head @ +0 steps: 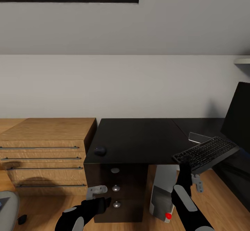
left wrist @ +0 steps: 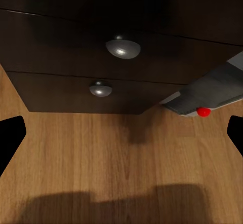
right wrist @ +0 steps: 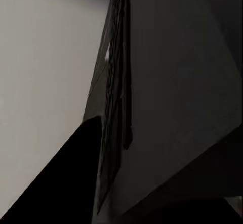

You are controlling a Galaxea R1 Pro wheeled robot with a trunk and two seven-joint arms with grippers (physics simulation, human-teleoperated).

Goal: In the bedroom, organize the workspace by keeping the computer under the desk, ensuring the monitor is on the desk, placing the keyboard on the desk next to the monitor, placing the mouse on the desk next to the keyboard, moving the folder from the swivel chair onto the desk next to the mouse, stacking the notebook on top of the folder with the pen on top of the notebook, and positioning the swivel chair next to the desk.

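Two arms sit nearest us: our left gripper (head: 95, 192) hangs apart and empty, our right gripper (head: 185, 166) is clamped on the keyboard (head: 207, 152), held over the desk (head: 139, 140) edge. Computer (head: 163, 198) sits underneath; mouse (head: 100, 151) and monitor (head: 239, 114) are on top; the rest remains.

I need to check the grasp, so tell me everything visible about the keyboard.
The keyboard is a flat black rectangle with rows of dark keys and a thin grey rim. It is tilted, its far end higher, held at its near edge by the right end effector. It hangs over the desk's front right part, just before the monitor. Whether it touches the desk is unclear.
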